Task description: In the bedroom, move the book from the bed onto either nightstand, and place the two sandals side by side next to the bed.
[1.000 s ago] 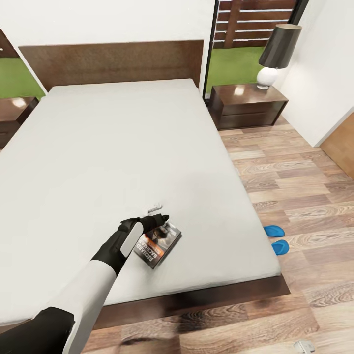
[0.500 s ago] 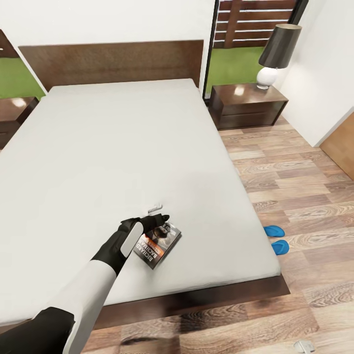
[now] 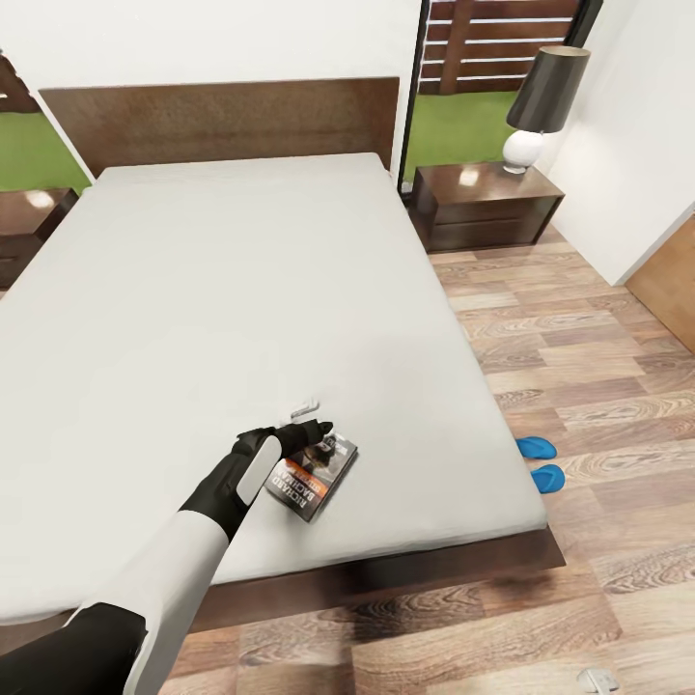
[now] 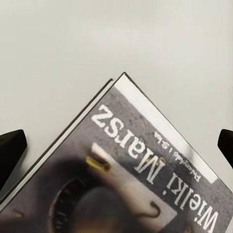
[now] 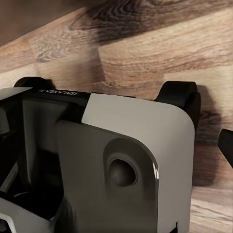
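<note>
Our left pincer [image 3: 311,431] hangs over the far end of the book [image 3: 314,472], its fingers spread wide. In the left wrist view the dark fingertips [image 4: 10,149] stand well apart at either side of the cover [image 4: 136,179], so we read the pincer as released and not yet grasping.

The book lies flat on the near part of the bed [image 3: 241,290], on the light-grey mattress, toward its right side. The two sandals [image 3: 541,463] lie on the wood floor [image 3: 598,386] just right of the bed's near corner, close together. The nightstand [image 3: 487,205] with a lamp [image 3: 541,101] stands at the far right beside the headboard.

We judge the task barely begun: the book must still be grasped and carried to a nightstand. The sandals already look roughly side by side; whether they need adjusting we cannot tell.

The wrist view shows the cover lettering that the head view leaves too small. The right wrist view looks past the robot's own body [image 5: 121,160] to floor planks; whether the right pincer is released or clenched we cannot tell.
</note>
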